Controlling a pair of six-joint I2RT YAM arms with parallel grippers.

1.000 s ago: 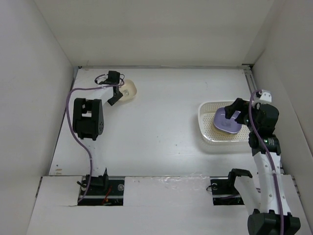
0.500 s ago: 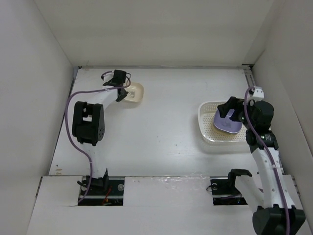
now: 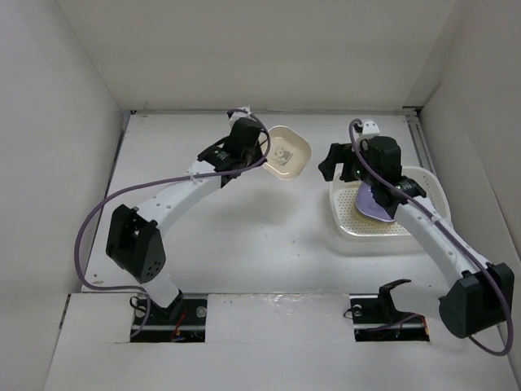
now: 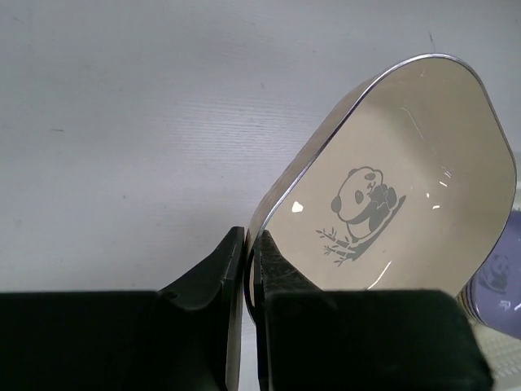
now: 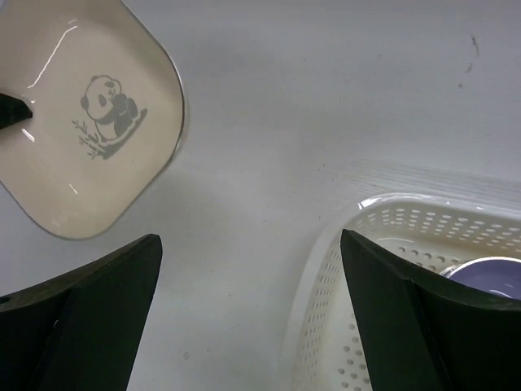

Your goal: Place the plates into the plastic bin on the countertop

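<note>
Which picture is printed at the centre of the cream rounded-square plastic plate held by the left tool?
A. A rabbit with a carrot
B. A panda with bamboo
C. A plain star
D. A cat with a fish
B: the left wrist view shows a grey panda with bamboo printed in the middle of the cream rounded-square plastic plate, whose rim the left tool pinches.

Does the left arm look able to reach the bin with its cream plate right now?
Probably not yet: the open right gripper hangs beside the bin, between it and the plate.
</note>
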